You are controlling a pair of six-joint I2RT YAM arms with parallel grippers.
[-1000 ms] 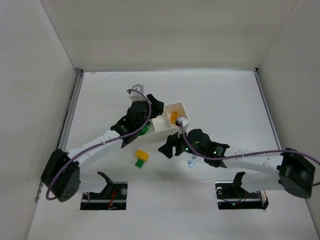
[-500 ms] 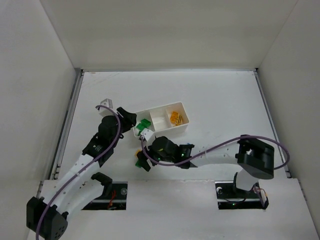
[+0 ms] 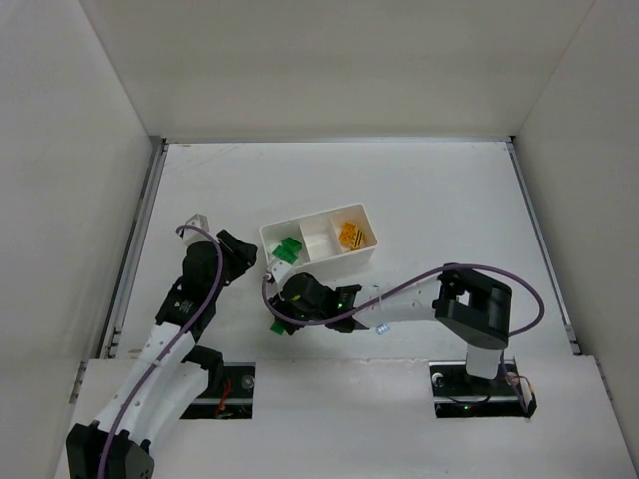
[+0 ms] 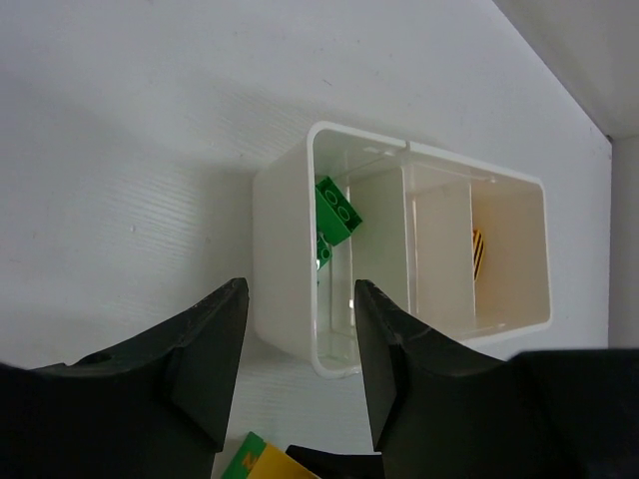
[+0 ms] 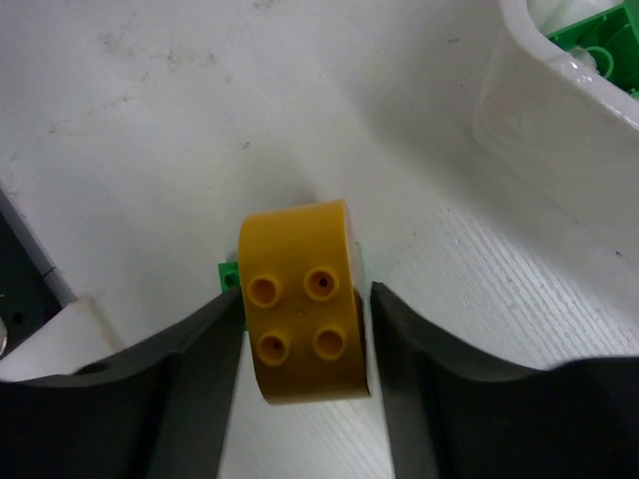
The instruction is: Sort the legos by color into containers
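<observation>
The white three-compartment tray (image 3: 324, 222) holds green bricks (image 3: 288, 249) in its left compartment and yellow-orange bricks (image 3: 349, 235) in its right one; the middle looks empty. A yellow brick (image 5: 300, 304) sits stacked on a green brick (image 5: 230, 272) on the table in front of the tray's left end. My right gripper (image 5: 305, 299) straddles the yellow brick, left finger touching, a thin gap at the right finger. My left gripper (image 4: 300, 289) is open and empty, just left of the tray (image 4: 285, 259). A pale blue brick (image 3: 381, 326) lies by the right forearm.
The right arm (image 3: 469, 299) bends sharply across the table's front. White walls enclose the table on three sides. The tray's corner (image 5: 559, 110) stands close to the right gripper, up and to its right.
My left arm has drawn back left and toward its base, away from the tray. My right gripper has shifted slightly left and settled around the yellow brick; its elbow has folded in.
</observation>
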